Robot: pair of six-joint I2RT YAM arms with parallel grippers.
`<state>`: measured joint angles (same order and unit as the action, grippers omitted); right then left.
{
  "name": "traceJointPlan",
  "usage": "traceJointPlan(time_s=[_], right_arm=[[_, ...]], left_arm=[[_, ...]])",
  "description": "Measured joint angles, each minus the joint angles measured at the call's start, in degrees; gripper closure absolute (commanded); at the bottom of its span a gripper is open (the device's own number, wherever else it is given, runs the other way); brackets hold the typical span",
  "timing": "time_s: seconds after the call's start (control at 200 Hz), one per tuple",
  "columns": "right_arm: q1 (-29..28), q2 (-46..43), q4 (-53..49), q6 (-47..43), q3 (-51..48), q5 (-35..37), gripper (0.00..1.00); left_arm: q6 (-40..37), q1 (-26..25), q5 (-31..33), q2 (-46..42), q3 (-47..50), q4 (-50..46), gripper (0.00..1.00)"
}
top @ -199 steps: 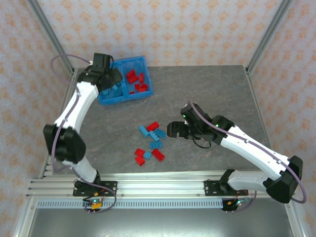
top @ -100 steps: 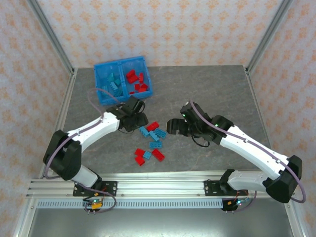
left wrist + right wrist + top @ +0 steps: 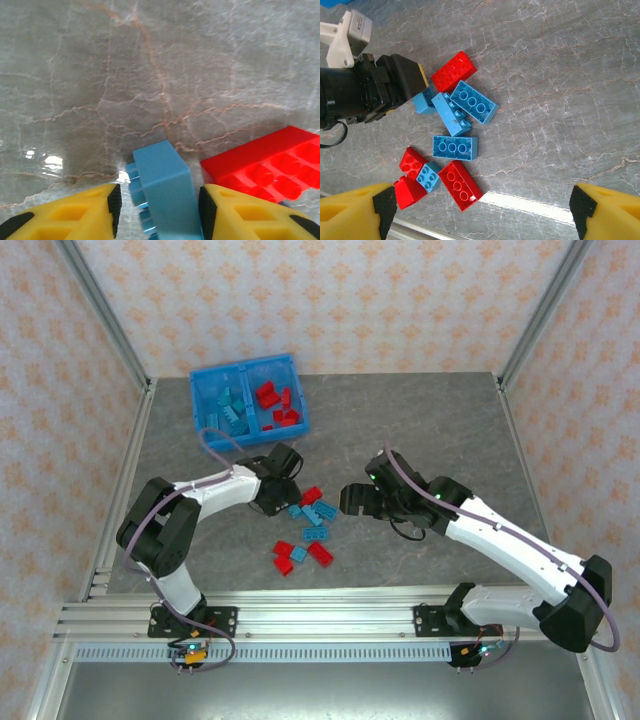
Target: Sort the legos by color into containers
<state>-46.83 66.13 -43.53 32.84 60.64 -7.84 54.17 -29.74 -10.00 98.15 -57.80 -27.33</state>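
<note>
Down on the marbled grey table (image 3: 150, 75), a smooth light blue lego (image 3: 162, 187) lies on its side, studs pointing sideways, between the spread yellow fingers (image 3: 75, 215) of the left end effector (image 3: 157, 210), a glossy red lego (image 3: 265, 167) just beside it. The right end effector (image 3: 480, 205) hangs wide open above the loose pile (image 3: 452, 145). The translucent blue bin (image 3: 243, 367) stands well apart.

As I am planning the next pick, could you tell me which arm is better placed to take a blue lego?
The left arm: its jaws stand open on either side of a light blue lego, beside a red lego. The right arm's jaws hang open above the pile.
</note>
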Motion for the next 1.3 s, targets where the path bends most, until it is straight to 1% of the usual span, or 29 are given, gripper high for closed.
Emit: traceJointPlan(time_s=[0.13, 0.24, 0.345, 0.4, 0.49, 0.596, 0.631, 0.691, 0.821, 0.921, 1.036, 1.161, 1.301], right_arm=[[0.0, 0.0, 0.0, 0.2, 0.0, 0.0, 0.09], [0.0, 0.2, 0.1, 0.1, 0.0, -0.1, 0.09], [0.0, 1.3, 0.3, 0.1, 0.1, -0.1, 0.09], [0.0, 2.3, 0.4, 0.0, 0.4, -0.4, 0.09], [0.0, 3.3, 0.7, -0.3, 0.5, -1.2, 0.09], [0.0, 3.5, 1.7, -1.1, 0.5, -4.0, 0.09], [0.0, 3.5, 2.2, -1.3, 0.5, -4.8, 0.09], [0.0, 3.5, 3.0, -1.6, 0.5, -6.5, 0.09], [0.0, 3.5, 3.7, -1.6, 0.7, -8.2, 0.09], [0.0, 3.5, 3.7, -1.6, 1.0, -8.7, 0.09], [0.0, 3.2, 3.7, -1.6, 1.0, -8.7, 0.09], [0.0, 1.2, 3.7, -1.2, 0.9, -8.7, 0.1], [0.0, -1.5, 3.7, -0.5, 0.7, -8.6, 0.1]], left_arm=[[-0.1, 0.0, 0.5, -0.6, 2.7, 0.3, 0.68], [-0.3, 0.0, 1.6, -3.5, 3.8, -0.6, 0.74], [-1.9, 0.7, 2.2, -6.4, 3.8, -2.4, 0.76], [-3.7, 2.3, 2.0, -8.2, 3.3, -4.2, 0.76], [-7.3, 6.3, 2.5, -10.8, 0.6, -7.2, 0.77], [-13.3, 12.9, 5.0, -14.0, -5.5, -10.3, 0.78], [-15.5, 14.3, 6.1, -14.5, -7.7, -10.8, 0.78], [-19.6, 16.1, 8.4, -14.9, -11.9, -11.3, 0.78], [-28.0, 18.1, 13.1, -13.6, -19.9, -11.4, 0.78], [-33.8, 20.5, 16.0, -7.9, -26.9, -10.6, 0.78], [-37.4, 24.4, 17.2, 3.3, -36.2, -10.2, 0.78], [-38.7, 27.5, 18.0, 16.8, -46.4, -10.9, 0.77], [-38.7, 28.7, 17.9, 29.8, -59.2, -15.0, 0.73]])
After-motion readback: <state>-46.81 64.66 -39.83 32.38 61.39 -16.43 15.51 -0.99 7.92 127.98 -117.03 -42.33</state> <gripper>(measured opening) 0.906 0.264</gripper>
